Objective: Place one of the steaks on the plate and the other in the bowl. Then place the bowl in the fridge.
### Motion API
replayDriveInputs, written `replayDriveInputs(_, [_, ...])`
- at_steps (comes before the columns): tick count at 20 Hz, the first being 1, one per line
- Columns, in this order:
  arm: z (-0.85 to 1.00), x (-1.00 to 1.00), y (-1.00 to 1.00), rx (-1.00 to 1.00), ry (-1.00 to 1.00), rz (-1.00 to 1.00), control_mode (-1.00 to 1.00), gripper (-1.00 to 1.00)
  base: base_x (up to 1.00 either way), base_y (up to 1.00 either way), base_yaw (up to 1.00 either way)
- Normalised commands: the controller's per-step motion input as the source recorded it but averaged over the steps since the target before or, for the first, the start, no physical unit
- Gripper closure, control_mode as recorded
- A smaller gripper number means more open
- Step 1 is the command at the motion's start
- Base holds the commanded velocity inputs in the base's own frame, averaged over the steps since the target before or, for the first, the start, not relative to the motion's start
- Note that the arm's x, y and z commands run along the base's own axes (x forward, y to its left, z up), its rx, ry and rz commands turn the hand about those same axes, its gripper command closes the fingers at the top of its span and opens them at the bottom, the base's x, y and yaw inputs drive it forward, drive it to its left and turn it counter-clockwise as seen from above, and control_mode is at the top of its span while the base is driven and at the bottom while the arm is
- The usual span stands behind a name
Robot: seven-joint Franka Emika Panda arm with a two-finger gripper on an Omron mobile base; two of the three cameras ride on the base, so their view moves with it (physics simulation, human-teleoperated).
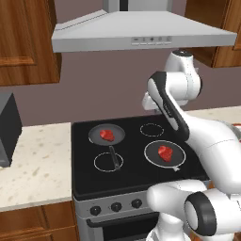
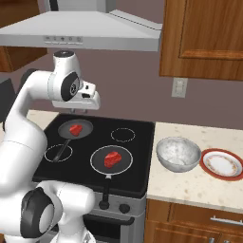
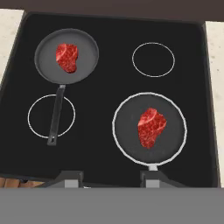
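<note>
Steaks [image 3: 67, 57] [image 3: 151, 127], two, lie in two pans [image 3: 48, 59] [image 3: 175, 131] (one each), gripper [image 3: 111, 178] above the stove [image 3: 109, 83] part-spread, empty.

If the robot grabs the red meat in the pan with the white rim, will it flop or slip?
The steak looks thin and flat, so its edges would probably droop a little when lifted. Its surface seems raw and glossy, so it might slip between the fingertips. It is small beside its pan, so it is likely light. The gripper hangs above it.

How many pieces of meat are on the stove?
2: one steak in the back-left pan, the other steak in the front-right pan. None seems hidden.
</note>
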Motion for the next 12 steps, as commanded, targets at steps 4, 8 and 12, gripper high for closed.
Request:
replayDriveInputs(4, [0.0, -0.32, 0.18, 0.0, -0.03, 0.02, -1.0, -1.0, 0.0, 0.0, 0.0])
replayDriveInputs(8, [-0.07, -0.27, 0.64, 0.05, 0.0, 0.0, -1.0, -1.0, 0.0, 0.0, 0.0])
replayDriveInputs(12, [-0.3, -0.05, 0.56, 0.01, -0.01, 0.04, -1.0, -1.0, 0.0, 0.0, 0.0])
